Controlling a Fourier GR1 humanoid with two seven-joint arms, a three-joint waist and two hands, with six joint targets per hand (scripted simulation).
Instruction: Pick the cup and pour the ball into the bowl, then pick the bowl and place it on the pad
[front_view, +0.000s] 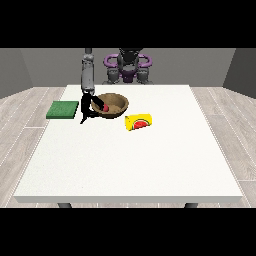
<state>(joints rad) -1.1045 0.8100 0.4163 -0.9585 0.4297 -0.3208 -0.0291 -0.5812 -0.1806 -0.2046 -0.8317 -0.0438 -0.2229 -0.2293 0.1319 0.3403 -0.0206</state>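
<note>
A brown bowl (114, 104) is on the far part of the white table (130, 160), with a small red ball (105, 107) inside it near its left wall. The hand at the view's left (87, 108) is at the bowl's left rim, its dark fingers curled over the edge. A yellow cup (138, 122) with a red watermelon print lies on its side just right of and nearer than the bowl. The green pad (63, 109) lies flat to the left of the hand. No hand shows at the view's right.
The robot's torso (128, 67) stands behind the table's far edge. Its grey forearm (88, 75) comes down to the hand by the bowl. Wooden floor surrounds the table.
</note>
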